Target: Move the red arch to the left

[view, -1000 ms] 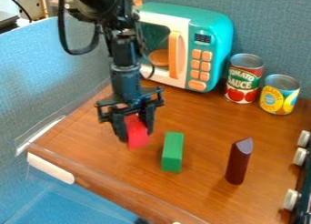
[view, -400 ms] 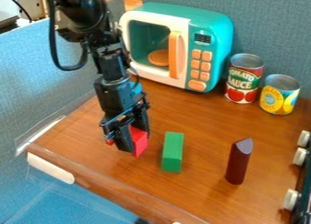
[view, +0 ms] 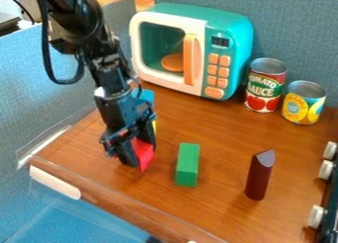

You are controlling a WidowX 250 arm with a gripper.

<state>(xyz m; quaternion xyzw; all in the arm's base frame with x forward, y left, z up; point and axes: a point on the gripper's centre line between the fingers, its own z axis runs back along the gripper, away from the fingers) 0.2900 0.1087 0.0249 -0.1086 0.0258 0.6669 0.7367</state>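
The claw [view: 139, 150] is closed on the red arch [view: 145, 157], which sits between its fingers, tilted, toward the left corner of the wooden surface [view: 218, 197] and in from its front edge. One finger covers part of the arch, so its full shape is hard to make out, as is whether it touches the wood. Behind the claw, something blue [view: 147, 95] and yellow is mostly hidden. To the right of the arch, well apart from the claw, lies a green block [view: 188, 165]; farther right a dark red block [view: 259, 177] stands upright. Along the back edge are a toy microwave [view: 231, 39], a tomato sauce can [view: 265, 86] and a yellow-labelled can [view: 304, 103]. The knobbed unit [view: 330, 197] at the right edge is cut off, as is the arm [view: 76, 24] at the top
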